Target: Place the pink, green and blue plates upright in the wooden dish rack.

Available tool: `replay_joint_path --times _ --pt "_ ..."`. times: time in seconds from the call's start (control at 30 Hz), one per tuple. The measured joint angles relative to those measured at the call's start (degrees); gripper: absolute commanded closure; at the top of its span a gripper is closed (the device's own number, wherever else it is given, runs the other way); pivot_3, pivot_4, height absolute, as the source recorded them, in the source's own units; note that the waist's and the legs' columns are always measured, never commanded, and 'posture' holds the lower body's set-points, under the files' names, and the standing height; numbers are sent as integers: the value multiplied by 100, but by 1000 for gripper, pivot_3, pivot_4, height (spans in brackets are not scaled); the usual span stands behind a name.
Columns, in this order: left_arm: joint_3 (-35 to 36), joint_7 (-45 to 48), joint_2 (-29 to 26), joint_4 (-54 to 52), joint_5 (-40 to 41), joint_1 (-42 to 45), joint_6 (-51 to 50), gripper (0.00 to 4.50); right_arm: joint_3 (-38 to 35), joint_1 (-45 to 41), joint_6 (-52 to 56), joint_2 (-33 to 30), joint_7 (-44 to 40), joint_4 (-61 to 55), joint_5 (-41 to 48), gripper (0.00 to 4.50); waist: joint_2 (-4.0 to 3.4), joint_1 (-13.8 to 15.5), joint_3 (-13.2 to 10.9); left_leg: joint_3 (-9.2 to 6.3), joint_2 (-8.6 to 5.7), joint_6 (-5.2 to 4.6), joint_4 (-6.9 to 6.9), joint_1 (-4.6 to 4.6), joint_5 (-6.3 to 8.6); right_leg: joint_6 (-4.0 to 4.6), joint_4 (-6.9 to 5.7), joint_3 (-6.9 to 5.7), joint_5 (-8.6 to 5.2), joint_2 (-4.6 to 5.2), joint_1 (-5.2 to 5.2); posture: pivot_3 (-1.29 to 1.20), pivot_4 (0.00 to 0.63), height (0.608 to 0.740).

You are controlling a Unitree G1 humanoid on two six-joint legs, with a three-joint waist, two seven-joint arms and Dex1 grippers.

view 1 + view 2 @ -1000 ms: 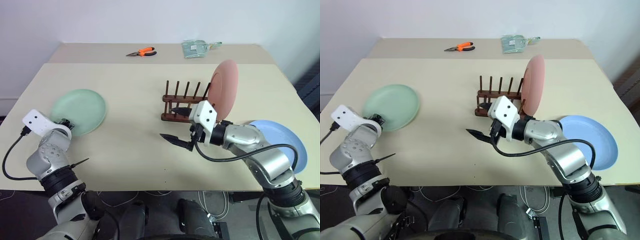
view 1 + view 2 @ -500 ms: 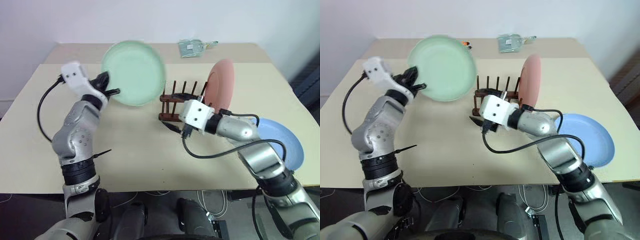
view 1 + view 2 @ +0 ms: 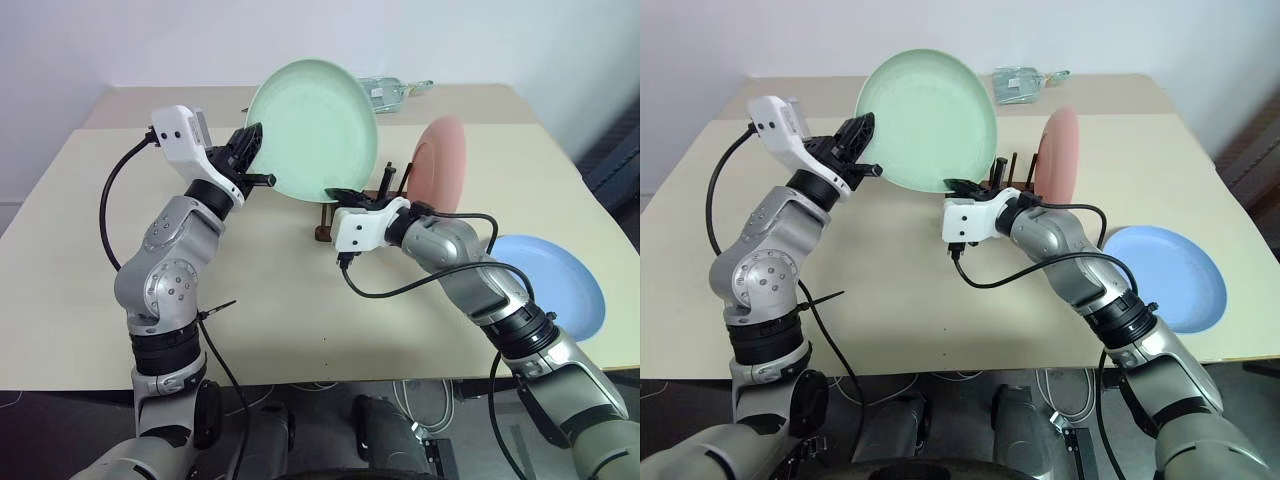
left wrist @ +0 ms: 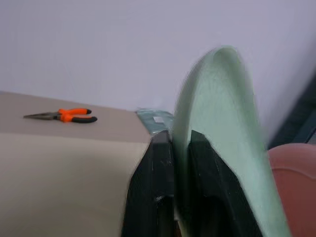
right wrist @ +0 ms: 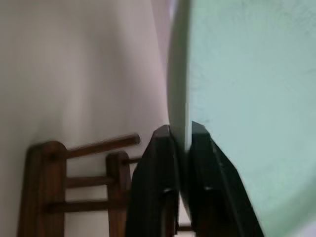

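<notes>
Green plate step: both the left end effector and right end effector pinch its rim above the wooden dish rack, so next it probably needs lowering between pegs beside the pink plate.

You had no readable text, label, brand, number or sign anywhere in these views; nothing on the table carried lettering that could be made out

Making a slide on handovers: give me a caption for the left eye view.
Both grippers, left and right, clamp the green plate above the wooden dish rack.
</notes>
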State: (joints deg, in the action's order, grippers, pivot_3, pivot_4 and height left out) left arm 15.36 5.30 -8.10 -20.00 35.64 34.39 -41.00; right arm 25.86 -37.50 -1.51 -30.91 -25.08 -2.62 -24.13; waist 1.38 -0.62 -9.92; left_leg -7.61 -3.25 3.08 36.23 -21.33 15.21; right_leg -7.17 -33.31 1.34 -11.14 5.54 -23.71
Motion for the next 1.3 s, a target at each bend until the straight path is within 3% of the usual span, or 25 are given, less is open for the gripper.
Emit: replay_joint_path --times 0.1,0.2,0.3,0.37,0.6,0.8,1.3 --pt "341 -265 41 146 84 165 190 1385 -441 222 75 193 81 -59 266 4500 0 5 0 -2 -1 0 1 1 0 0 0 0 0 0 2 0 150 740" --pt "745 -538 -96 570 -80 317 707 1385 -1029 515 358 452 54 -507 838 4500 0 -10 0 -2 3 0 -7 5 0 1 0 0 0 -4 0 0 150 740" --pt "645 -208 -855 1044 -799 -83 1414 1385 -1791 1116 1163 835 -197 -1414 2175 4500 -4 -34 1 0 8 0 -15 9 0 2 -2 6 0 -10 -2 0 150 740" --pt "524 111 -1069 1185 -1061 -429 1688 1385 -2241 1330 1788 994 -299 -1763 2973 4500 -6 -17 0 0 6 -1 -7 4 0 3 0 6 0 -10 0 0 150 740" --pt "-825 1946 -1504 886 -1108 -1514 1744 1385 -3500 1326 3651 1440 95 -2387 5258 4500 -9 -8 -3 -3 6 -4 -9 4 2 25 -1 5 -9 -7 1 0 150 740" --pt "-1538 2961 -1802 129 -685 -2169 1144 1385 -3890 1257 4199 1473 519 -2418 5970 4500 -29 -40 -11 3 11 -4 -13 3 2 26 -15 6 -9 -8 -14 0 150 740" --pt "-1630 3031 -1871 61 -698 -2288 1024 1385 -3623 1168 4335 1276 595 -2377 6316 4500 -29 -20 -11 3 10 -5 -10 2 2 26 -12 6 -10 -8 -12 0 150 740"
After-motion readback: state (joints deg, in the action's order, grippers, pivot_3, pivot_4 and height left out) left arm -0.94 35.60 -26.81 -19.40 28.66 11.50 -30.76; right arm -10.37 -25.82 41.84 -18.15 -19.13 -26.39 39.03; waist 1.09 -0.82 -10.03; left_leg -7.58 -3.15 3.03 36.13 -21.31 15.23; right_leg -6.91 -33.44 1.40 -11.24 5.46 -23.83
